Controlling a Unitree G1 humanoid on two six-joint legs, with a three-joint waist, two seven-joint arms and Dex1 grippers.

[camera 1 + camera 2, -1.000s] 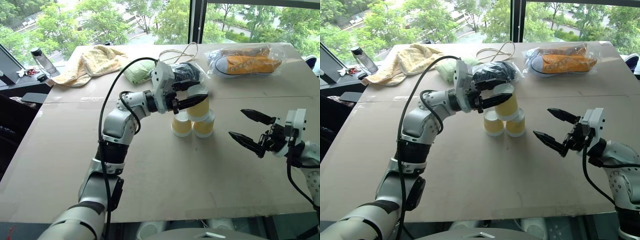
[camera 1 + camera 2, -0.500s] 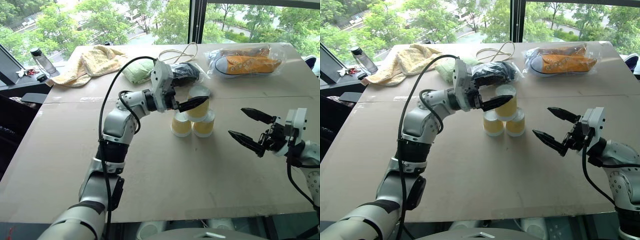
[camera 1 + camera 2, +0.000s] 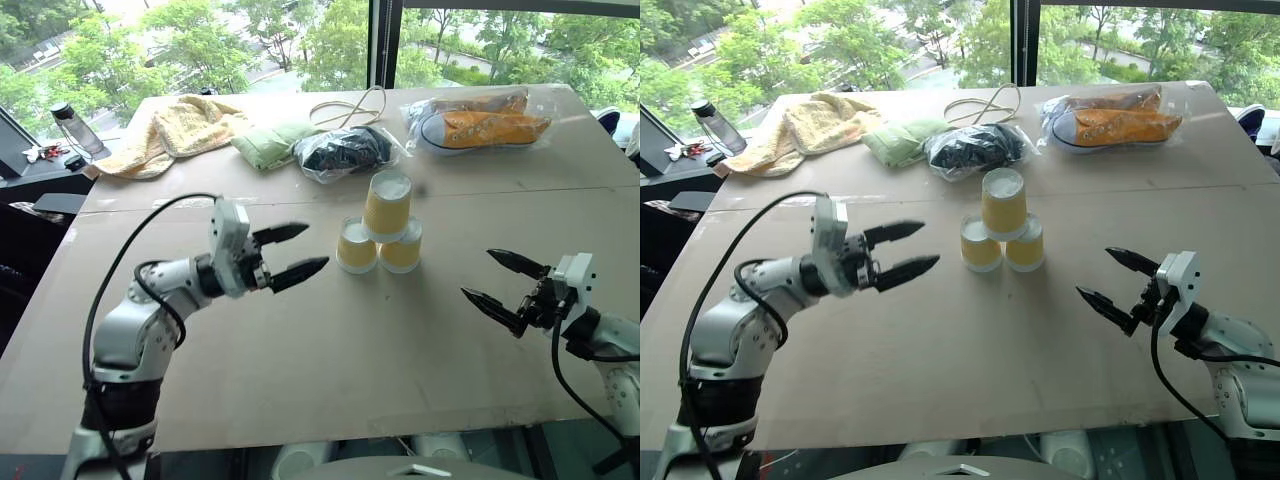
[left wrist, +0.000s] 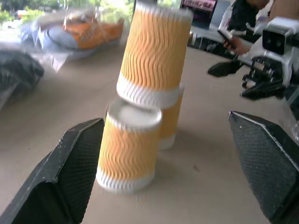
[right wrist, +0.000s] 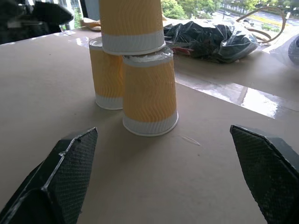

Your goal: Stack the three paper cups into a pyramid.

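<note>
the pyramid [image 3: 381, 230] stands mid-table: two cups [image 3: 356, 247] side by side, upside down, the top cup [image 3: 386, 206] resting across both, leaning slightly. the build looks done, so the step in hand is likely to draw clear without brushing it. left gripper [image 3: 292, 252] hangs wide and empty beside the cups; right gripper [image 3: 500, 284] wide, empty, well apart. nothing can be seen inside the inverted cups. behind, a bag [image 3: 343, 152] holds something dark.

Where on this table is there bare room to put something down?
Bare: the near half of the table, in front of the cup pyramid and between the left gripper and right gripper. Crowded: the far edge, with towel, black bag and bagged shoe.
</note>
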